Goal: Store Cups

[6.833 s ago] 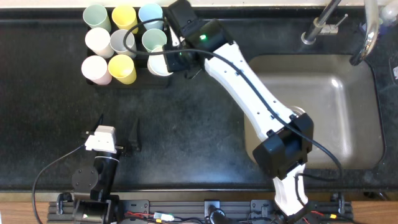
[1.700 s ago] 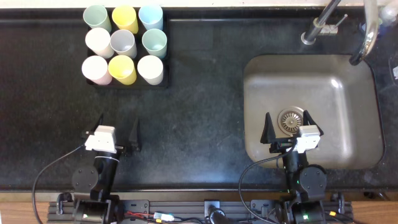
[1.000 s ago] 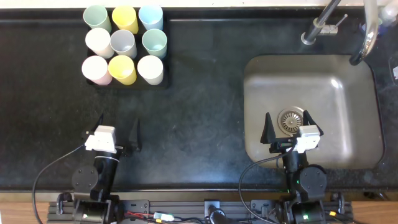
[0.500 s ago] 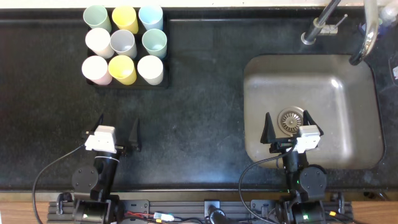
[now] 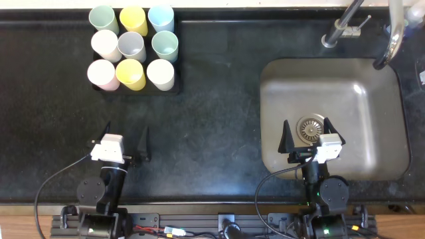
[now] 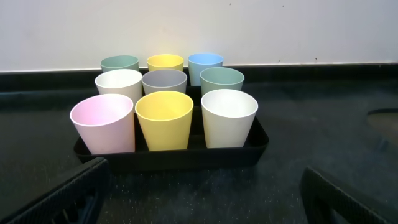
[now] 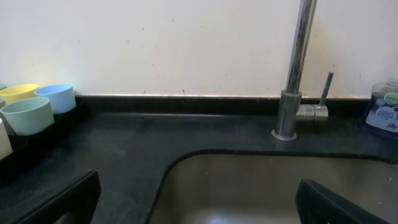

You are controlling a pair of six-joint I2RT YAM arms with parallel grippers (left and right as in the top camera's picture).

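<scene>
Several pastel cups [image 5: 131, 46] stand upright in three rows in a black tray [image 5: 178, 86] at the counter's back left. The white cup [image 5: 161, 74] fills the near-right slot. In the left wrist view the same cups [image 6: 165, 118] sit in the tray [image 6: 186, 158] some way ahead of my left gripper [image 6: 205, 171]. My left gripper [image 5: 125, 138] rests open near the front edge with nothing between its fingers. My right gripper [image 5: 307, 133] is open over the sink's near side and holds nothing; its view [image 7: 199, 182] catches several cups [image 7: 28, 113] at the tray's end.
A steel sink [image 5: 372, 86] with a drain [image 5: 309, 126] takes up the right side. A faucet [image 5: 342, 26] stands behind it, and a soap bottle [image 7: 382, 109] is at the far right. Dark countertop [image 5: 212, 119] lies between the tray and the sink.
Several seconds ago the right arm was stretched to the tray with the white cup at the near-right slot. It has pulled back to its base, leaving the cup there. Nothing moved in the last second.
</scene>
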